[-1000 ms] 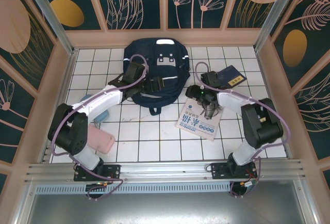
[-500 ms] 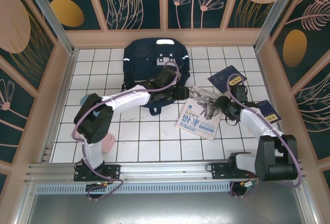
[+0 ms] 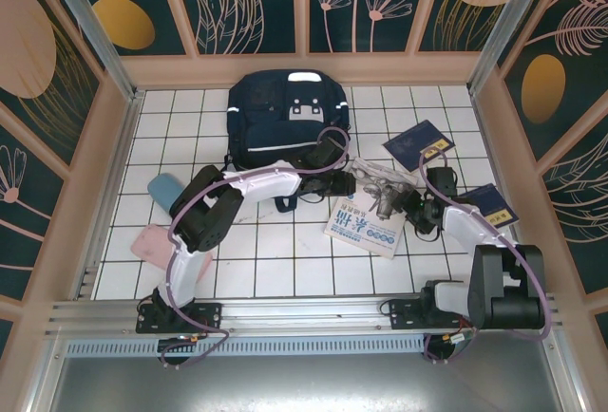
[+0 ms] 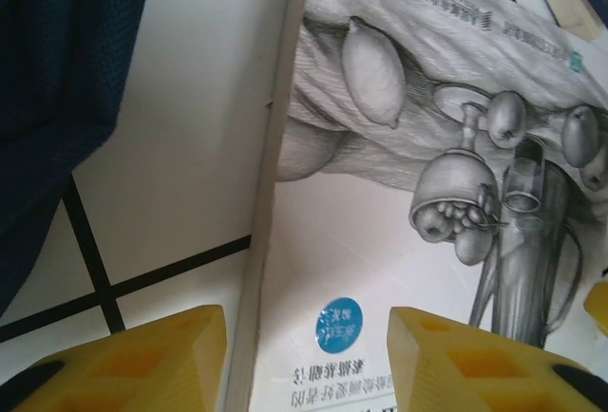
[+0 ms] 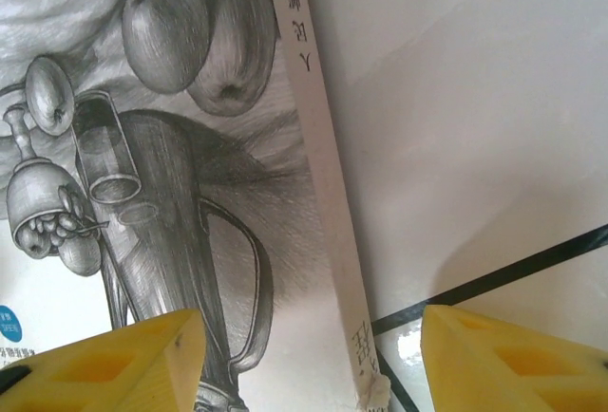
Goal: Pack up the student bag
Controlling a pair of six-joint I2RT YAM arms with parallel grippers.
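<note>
Step in hand, as judged: taking up a book for packing, with nothing lifted yet. The bag (image 3: 285, 113) lies flat at the far middle of the table; whether it is open cannot be told. Just right of its near edge, the left gripper (image 4: 304, 360) stands part open, jaws astride the left edge of the book (image 4: 399, 146), holding nothing. The book, with a pencil still life on its cover, lies flat on the tiles. At its right side the right gripper (image 5: 309, 360) is parted wide across the spine, also empty. The next move calls for firm purchase on the thin edges, then a carry left and back to the bag, which is close to the left gripper and farther from the right.
</note>
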